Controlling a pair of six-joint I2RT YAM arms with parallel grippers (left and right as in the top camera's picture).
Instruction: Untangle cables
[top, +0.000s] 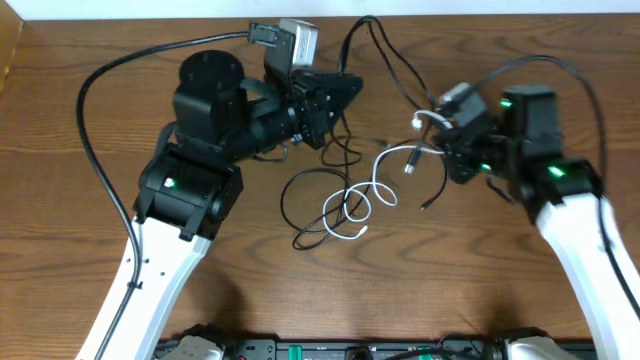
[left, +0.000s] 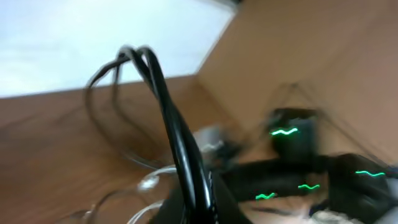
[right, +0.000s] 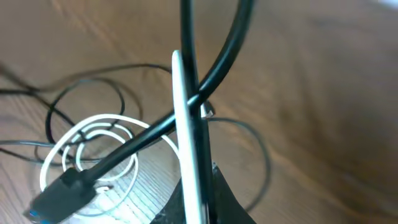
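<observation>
Left gripper (left: 196, 202) fingers clamp black cables (left: 174, 124), bottom centre of wrist frame; right gripper (right: 198, 186) shut, plugged black cable (right: 137, 139) crossing its tips; white cable (right: 93, 117) coiled lower left.

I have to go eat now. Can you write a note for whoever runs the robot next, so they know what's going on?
Left fingers: shut on black cables.
Right fingers: shut, seemingly on the white cable, with a black one crossing it.
Where: white loops and thin black loops lie tangled on the table between the arms.
Done: both arms have a grip.
Left: pull the cables apart and lay each one separately.
</observation>
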